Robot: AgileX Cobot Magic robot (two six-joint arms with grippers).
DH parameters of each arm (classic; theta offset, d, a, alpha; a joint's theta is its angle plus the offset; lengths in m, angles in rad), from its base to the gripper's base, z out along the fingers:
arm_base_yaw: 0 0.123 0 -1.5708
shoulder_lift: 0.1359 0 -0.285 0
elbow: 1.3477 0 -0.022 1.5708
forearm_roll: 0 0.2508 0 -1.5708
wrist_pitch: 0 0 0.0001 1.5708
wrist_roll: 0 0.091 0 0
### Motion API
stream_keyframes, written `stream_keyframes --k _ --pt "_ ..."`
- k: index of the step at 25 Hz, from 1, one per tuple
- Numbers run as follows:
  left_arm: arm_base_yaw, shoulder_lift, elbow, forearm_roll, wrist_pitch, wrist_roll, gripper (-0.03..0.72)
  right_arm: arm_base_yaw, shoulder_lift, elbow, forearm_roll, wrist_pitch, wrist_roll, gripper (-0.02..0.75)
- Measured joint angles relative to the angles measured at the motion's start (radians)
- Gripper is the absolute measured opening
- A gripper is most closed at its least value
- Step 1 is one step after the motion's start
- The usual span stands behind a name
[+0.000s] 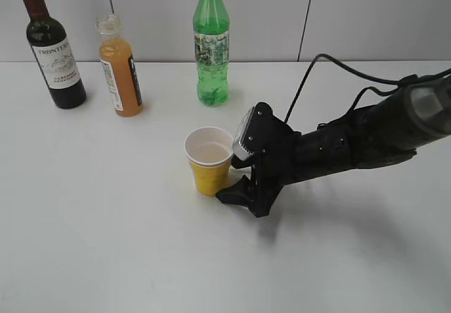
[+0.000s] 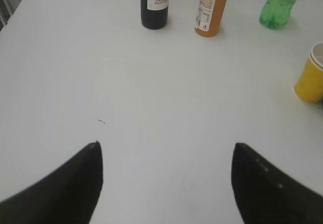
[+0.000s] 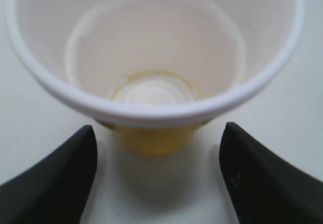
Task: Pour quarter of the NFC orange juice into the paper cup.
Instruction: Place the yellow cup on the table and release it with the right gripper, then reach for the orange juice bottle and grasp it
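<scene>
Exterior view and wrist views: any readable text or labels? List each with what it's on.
"FRONTERA": white label of the dark glass wine bottle; the smaller lines beneath are blurred.
Small clear plastic bottle of orange juice: black-and-white label print too small to read.
Tall green plastic bottle: pictured label, nothing legible.
Yellow paper cup: no text visible.
Left wrist view: label print blurred.
Right wrist view: none.

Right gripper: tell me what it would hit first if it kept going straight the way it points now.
The paper cup. The right gripper is open, its fingers either side of the cup's yellow base and not yet touching it. Driving on would likely bring the cup wall against the palm, though the exact gap is hard to judge.
</scene>
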Motion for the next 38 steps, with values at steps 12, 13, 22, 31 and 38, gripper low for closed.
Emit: stream_keyframes --k 12,13,22,31,38 --pt "0.000 0.000 0.000 0.000 0.000 0.000 0.584 -0.039 -0.226 0.002 -0.524 0.349 0.486 0.593" --pt "0.000 0.000 0.000 0.000 0.000 0.000 0.585 -0.041 -0.256 0.002 -0.524 0.395 0.499 0.593" --pt "0.000 0.000 0.000 0.000 0.000 0.000 0.585 -0.061 -0.411 -0.163 -0.196 1.091 0.375 0.589" --pt "0.000 0.000 0.000 0.000 0.000 0.000 0.585 -0.310 -0.308 -0.787 0.969 1.698 -0.480 0.538" --pt "0.000 0.000 0.000 0.000 0.000 0.000 0.585 -0.358 -0.334 -0.945 1.120 1.878 -0.603 0.538"
